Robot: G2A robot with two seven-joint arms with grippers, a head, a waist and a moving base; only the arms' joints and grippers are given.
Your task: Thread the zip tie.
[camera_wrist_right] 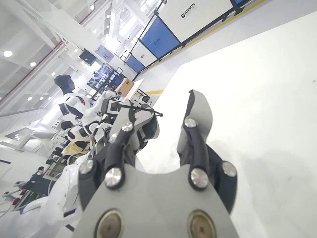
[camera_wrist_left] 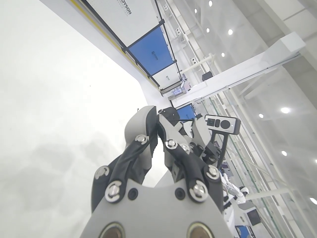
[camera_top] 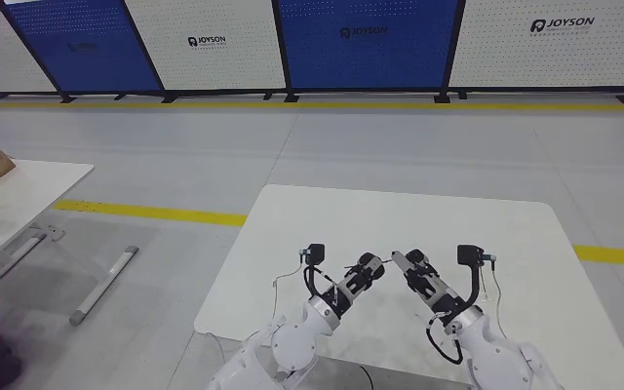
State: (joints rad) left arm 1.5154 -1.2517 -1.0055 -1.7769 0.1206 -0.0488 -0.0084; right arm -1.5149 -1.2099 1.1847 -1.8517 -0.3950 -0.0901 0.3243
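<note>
Top: left gripper [camera_top: 373, 263] and right gripper [camera_top: 401, 259] hovering tip-to-tip over table's [camera_top: 390, 210] near edge. Left wrist: left jaws sitting closed, pinching tie [camera_wrist_left: 185, 119], pointing toward right gripper. Right wrist: right jaws gaping wide, tie [camera_wrist_right: 141, 109] crossing one finger.

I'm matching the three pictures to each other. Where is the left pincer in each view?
Top view: left pincer over the table, near half, facing the right pincer.
Left wrist view: its own, fingers together.
Right wrist view: farther off, shut on the zip tie.
Shared landmark: blue wall panel.
</note>
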